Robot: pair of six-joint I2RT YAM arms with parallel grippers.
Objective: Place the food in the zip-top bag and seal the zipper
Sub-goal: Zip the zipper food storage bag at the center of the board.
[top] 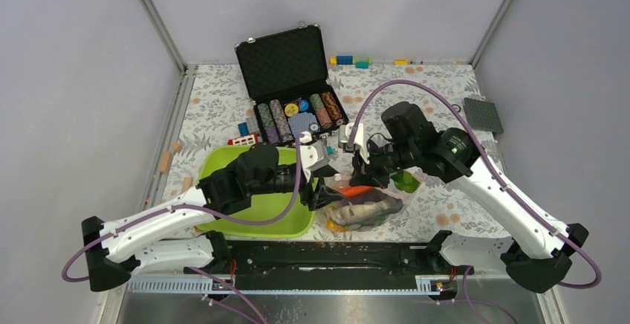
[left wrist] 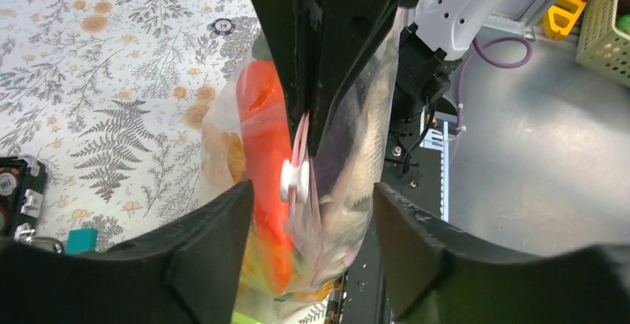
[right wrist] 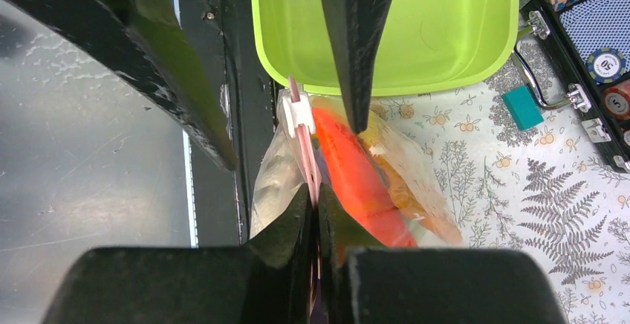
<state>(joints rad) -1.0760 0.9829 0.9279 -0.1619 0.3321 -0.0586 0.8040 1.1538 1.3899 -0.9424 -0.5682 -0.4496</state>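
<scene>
The zip-top bag sits at the table's front edge, between my two grippers. Inside it are an orange carrot and a grey fish, with more yellow and orange food below them. My right gripper is shut on the pink zipper, just behind the white slider. My left gripper is open, with one finger on each side of the bag and the slider; neither finger touches it. A green lettuce piece shows by the right gripper.
The lime-green tray lies under the left arm, beside the bag. An open black case with poker chips stands behind. A grey baseplate is at the back right. Small blocks line the back edge. A loose chip lies on the cloth.
</scene>
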